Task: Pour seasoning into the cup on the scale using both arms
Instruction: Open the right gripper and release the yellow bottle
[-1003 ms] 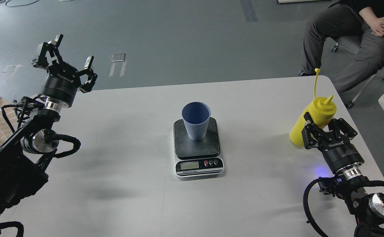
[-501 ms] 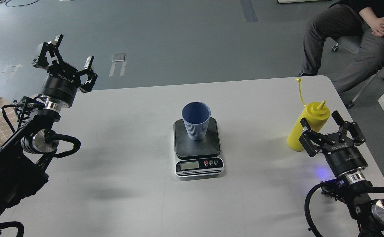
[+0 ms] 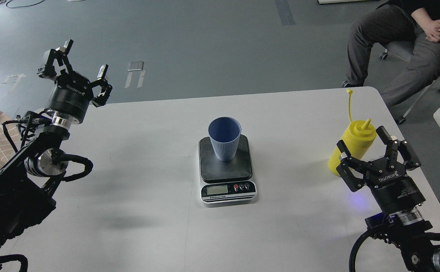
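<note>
Right gripper [image 3: 377,149] open just short of bottle [image 3: 350,145] at three o'clock; left gripper [image 3: 76,71] open, waiting; cup [image 3: 224,138] centred on scale [image 3: 227,172] for weighing.

One head view looks forward and down over the table [image 3: 159,158].

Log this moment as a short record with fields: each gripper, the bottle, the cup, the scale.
left gripper: open, raised over the table's far left corner, holding nothing
right gripper: open, fingers spread just in front of the bottle, not clamped on it
seasoning bottle: yellow, on the table at the right, standing upright, tip cover off and sticking up on its tether
cup: light blue, upright on the scale's dark plate
scale: mid-table, display facing the robot, reading too small to tell
</note>
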Robot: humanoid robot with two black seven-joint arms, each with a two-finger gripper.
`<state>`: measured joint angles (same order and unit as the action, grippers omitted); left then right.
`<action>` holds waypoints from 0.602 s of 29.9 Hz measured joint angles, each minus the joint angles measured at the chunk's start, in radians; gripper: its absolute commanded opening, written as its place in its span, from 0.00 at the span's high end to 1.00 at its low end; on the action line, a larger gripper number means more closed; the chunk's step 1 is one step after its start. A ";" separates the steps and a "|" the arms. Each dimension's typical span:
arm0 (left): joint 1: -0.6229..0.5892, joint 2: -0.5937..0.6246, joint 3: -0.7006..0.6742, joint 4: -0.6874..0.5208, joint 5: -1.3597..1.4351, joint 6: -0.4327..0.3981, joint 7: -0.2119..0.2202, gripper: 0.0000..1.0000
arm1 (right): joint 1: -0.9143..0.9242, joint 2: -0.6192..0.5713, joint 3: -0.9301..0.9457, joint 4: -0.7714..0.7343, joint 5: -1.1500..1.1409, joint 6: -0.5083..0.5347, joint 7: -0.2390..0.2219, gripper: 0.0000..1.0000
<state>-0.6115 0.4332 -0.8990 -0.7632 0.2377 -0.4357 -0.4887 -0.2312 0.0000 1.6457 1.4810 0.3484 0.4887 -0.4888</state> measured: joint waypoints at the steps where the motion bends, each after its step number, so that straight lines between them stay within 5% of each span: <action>1: 0.000 0.000 0.000 0.000 0.000 0.000 0.000 0.02 | -0.001 0.000 -0.001 0.024 -0.002 0.000 0.000 0.00; 9: -0.008 0.000 0.000 0.000 0.000 0.000 0.000 0.02 | 0.014 -0.029 -0.011 0.133 -0.013 0.000 0.000 0.00; 18: -0.031 0.000 0.002 0.001 0.012 -0.017 0.000 0.02 | 0.192 -0.372 -0.009 0.109 -0.022 0.000 0.000 0.00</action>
<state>-0.6427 0.4330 -0.8973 -0.7627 0.2501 -0.4530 -0.4887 -0.0387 -0.3717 1.6372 1.5901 0.3259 0.4888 -0.4887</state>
